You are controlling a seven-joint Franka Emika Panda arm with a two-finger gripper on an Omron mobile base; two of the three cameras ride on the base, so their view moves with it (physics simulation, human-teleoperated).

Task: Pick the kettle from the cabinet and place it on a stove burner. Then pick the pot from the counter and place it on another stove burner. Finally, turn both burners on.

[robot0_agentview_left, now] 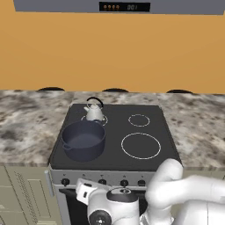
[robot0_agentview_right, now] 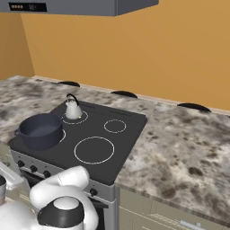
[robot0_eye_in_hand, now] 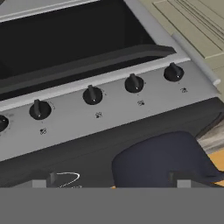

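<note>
The pot (robot0_agentview_left: 83, 139) sits on the front left burner, the kettle (robot0_agentview_left: 94, 111) on the ring just behind it, almost touching. The claw (robot0_eye_in_hand: 114, 178) hangs wide open and empty before the knobs (robot0_eye_in_hand: 92, 95). The risk: turning a wrong 1 of the 5 knobs, which look alike, heating a bare ring (robot0_agentview_left: 140, 145). The oven handle (robot0_eye_in_hand: 87, 65) crowds the approach.

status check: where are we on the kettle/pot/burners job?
Placing looks done: the kettle sits on the cooktop's rear left ring, the pot on the front left one. In hand: the open gripper faces the front knobs without touching any. Left: turning both burners on.
</note>
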